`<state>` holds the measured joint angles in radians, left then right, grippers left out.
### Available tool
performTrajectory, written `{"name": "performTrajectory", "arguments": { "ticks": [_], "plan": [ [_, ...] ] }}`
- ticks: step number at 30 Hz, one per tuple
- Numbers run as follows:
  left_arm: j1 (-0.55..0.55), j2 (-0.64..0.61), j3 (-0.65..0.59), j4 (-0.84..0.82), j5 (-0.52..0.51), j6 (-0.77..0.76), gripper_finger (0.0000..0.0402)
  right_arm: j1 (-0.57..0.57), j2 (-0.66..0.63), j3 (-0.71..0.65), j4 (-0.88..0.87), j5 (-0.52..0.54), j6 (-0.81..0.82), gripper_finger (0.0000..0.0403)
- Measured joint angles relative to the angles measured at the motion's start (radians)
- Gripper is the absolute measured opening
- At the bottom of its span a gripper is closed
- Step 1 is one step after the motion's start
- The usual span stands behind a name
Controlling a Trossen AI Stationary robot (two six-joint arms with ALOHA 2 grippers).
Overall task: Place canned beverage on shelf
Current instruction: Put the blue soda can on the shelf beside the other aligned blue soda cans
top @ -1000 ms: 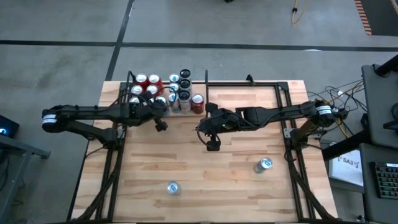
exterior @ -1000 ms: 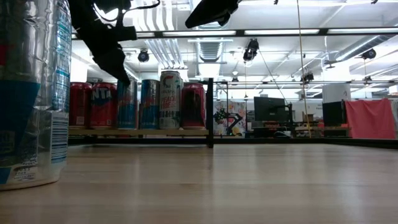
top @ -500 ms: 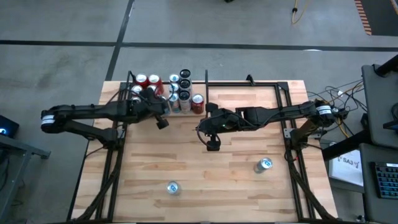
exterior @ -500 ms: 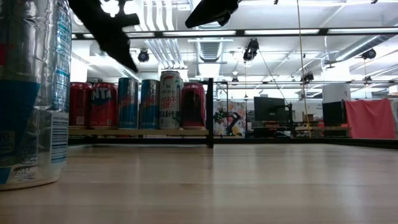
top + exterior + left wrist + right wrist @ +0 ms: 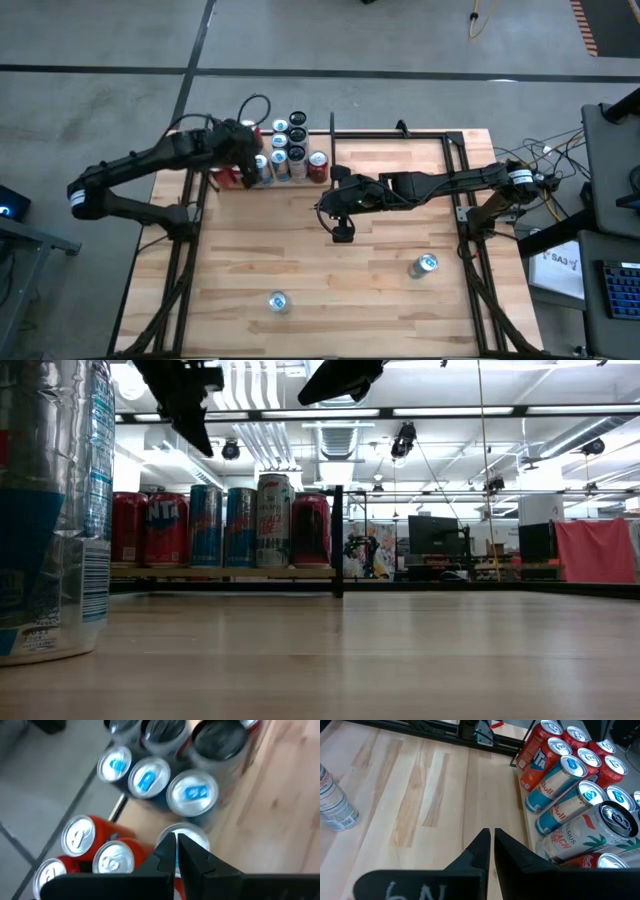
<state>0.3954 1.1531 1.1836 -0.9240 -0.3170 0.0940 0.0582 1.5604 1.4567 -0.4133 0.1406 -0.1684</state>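
A: Left gripper (image 5: 176,851)? 
B: Jaws together, empty, above the shelf (image 5: 228,181) cans at far left, apparently just clear of them. Right gripper (image 5: 342,232) also pinched closed, waiting mid-table.

A: Counts? 
B: Two loose silver cans near side: one (image 5: 277,301), another (image 5: 424,264). Shelf cans (image 5: 215,526) packed tight; about ten visible, some hidden by the arm.
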Motion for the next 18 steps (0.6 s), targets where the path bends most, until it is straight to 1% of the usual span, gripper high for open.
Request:
{"name": "performTrajectory", "arguments": {
  "ticks": [4,5,18],
  "plan": [
    [0.041,0.034,-0.007,-0.006,0.077,0.054,0.0,0.0,0.0,0.0,0.0,0.0,0.0,0.0013],
    [0.042,0.041,-0.01,-0.009,0.082,0.058,0.0,0.0,0.0,0.0,-0.001,0.0,0.0,0.0013],
    [0.044,0.114,-0.02,-0.026,0.069,0.06,0.0,0.0,0.0,0.0,-0.001,0.0,0.003,0.0013]
  ]
}}
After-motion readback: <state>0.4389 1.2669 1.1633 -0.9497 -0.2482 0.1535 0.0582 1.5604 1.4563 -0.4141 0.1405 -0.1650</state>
